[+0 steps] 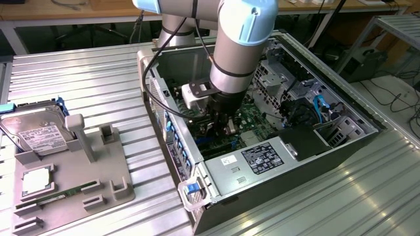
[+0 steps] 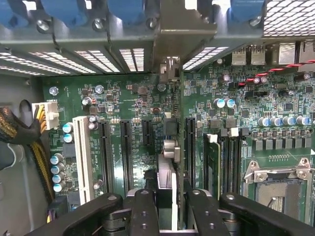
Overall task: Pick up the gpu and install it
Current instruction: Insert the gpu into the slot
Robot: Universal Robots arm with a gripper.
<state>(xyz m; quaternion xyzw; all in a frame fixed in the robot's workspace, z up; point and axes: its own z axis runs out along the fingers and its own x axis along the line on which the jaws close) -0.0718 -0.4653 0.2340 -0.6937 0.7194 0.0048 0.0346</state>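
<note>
Now the gripper [image 1: 220, 125], in the middle of the exterior view, is closed on the gpu [image 2: 167, 172], held on edge over the green board [image 2: 123, 98], so it should go in straight, not tilted.

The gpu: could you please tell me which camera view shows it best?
The wrist view: the gpu is held edge-on in the gripper, over the motherboard slots. In the exterior view, the arm reaches into the computer case and hides nearly all of the gpu.
</note>
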